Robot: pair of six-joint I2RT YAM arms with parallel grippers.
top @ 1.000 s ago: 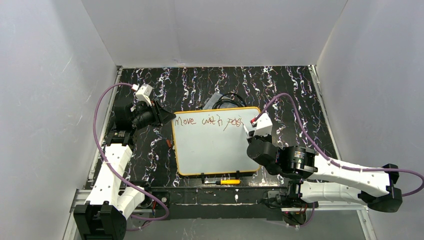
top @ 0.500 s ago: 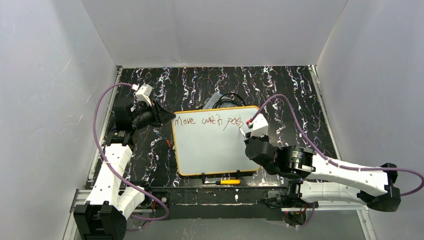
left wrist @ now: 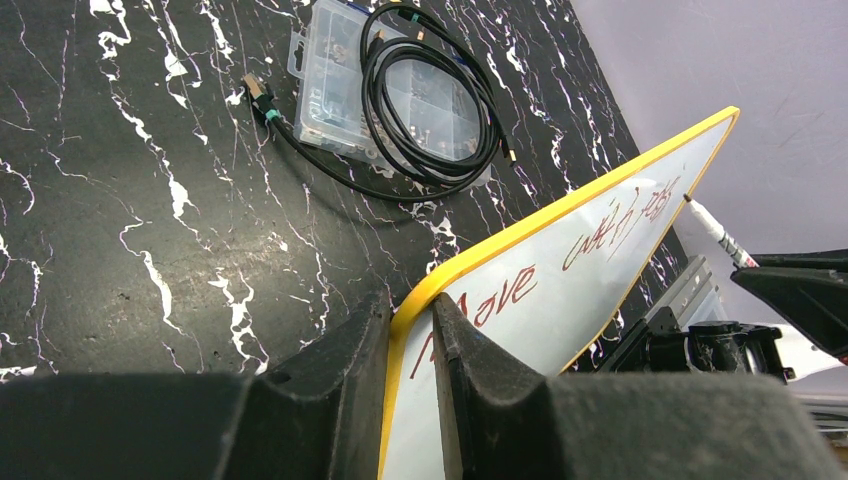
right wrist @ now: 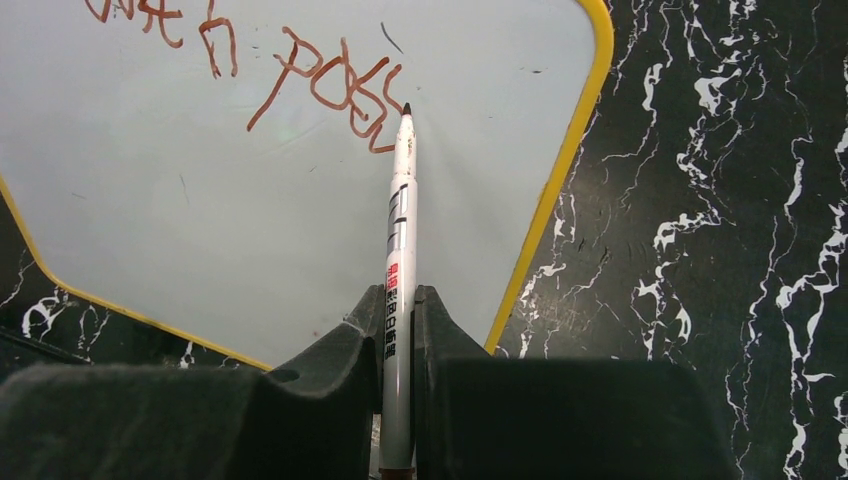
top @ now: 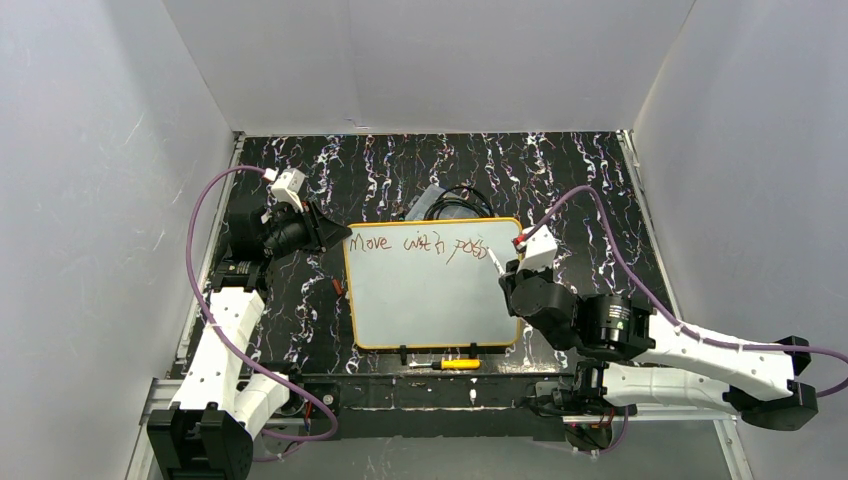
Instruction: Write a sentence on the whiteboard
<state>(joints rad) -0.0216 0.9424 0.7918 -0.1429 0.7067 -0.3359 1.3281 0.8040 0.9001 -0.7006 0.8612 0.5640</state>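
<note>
Whiteboard (top: 430, 300) stands aslant, likely stiff, light, slick, best taken edgewise: left hand (left wrist: 412, 310) clamps its corner, right hand (right wrist: 400, 300) clenches marker (right wrist: 402, 190) at the sentence (top: 415, 243) end.

Black marbled table (top: 380, 170), plain white walls (top: 430, 60)

Robot lab test cell. Plain white panels (top: 430, 60) box in three sides of a black marbled table (top: 590, 170). Left arm (top: 225, 340) and right arm (top: 700, 350) are bolted to a rail (top: 155, 392) at the near edge, with purple cables (top: 191, 235) run to the wrists. A clear parts box (left wrist: 325, 60) with a coiled black lead (left wrist: 440, 178) sits at the back.
</note>
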